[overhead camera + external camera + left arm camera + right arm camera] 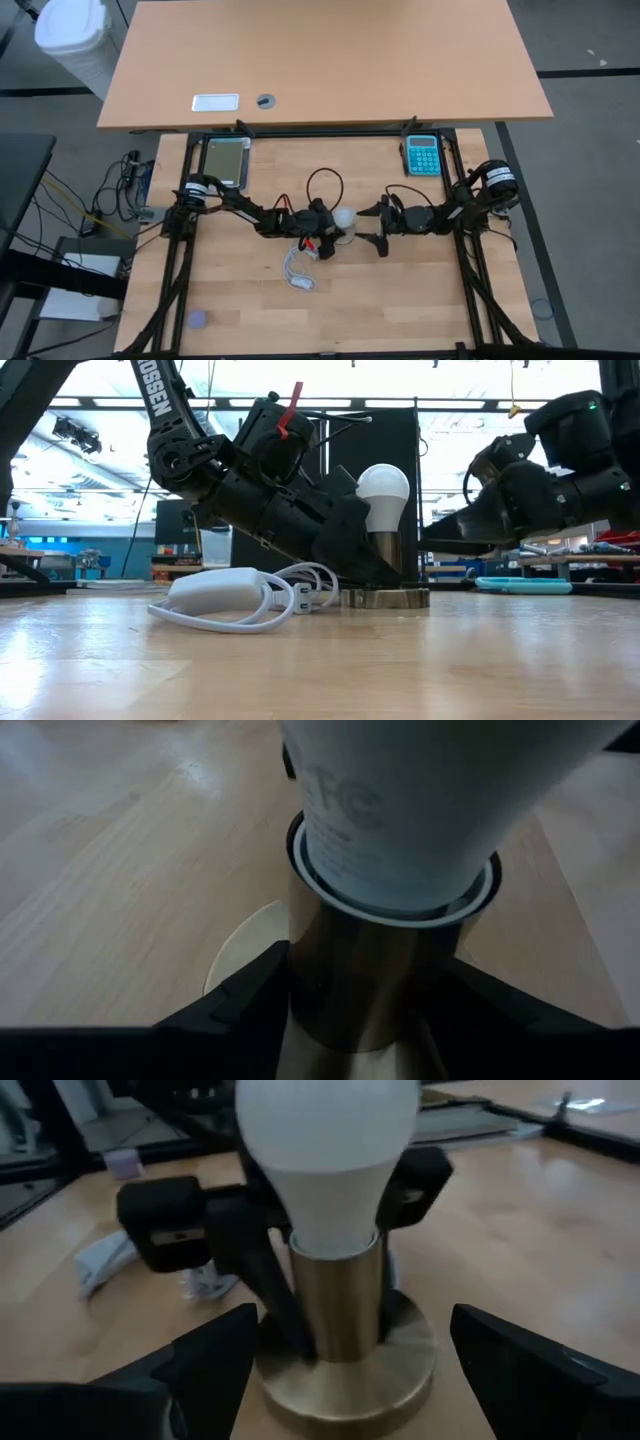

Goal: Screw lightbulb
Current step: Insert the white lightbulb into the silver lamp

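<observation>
Right wrist view gave you lightbulb (327,1155) upright in brass socket (338,1315) at table (400,290) centre. Your left gripper (340,1010) clamped socket stem. Your right gripper (350,1370) stood beside bulb, jaws spread, touching nothing. White cable (235,600) lay beside base.

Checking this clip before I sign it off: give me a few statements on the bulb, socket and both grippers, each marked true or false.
1. The lightbulb stands upright in the brass socket. True.
2. The left gripper has its fingers around the socket's stem. True.
3. The right gripper is clamped on the bulb. False: its fingers stand open, clear of it.
4. The white cable is wrapped around the bulb. False: it lies on the table beside the socket.
</observation>
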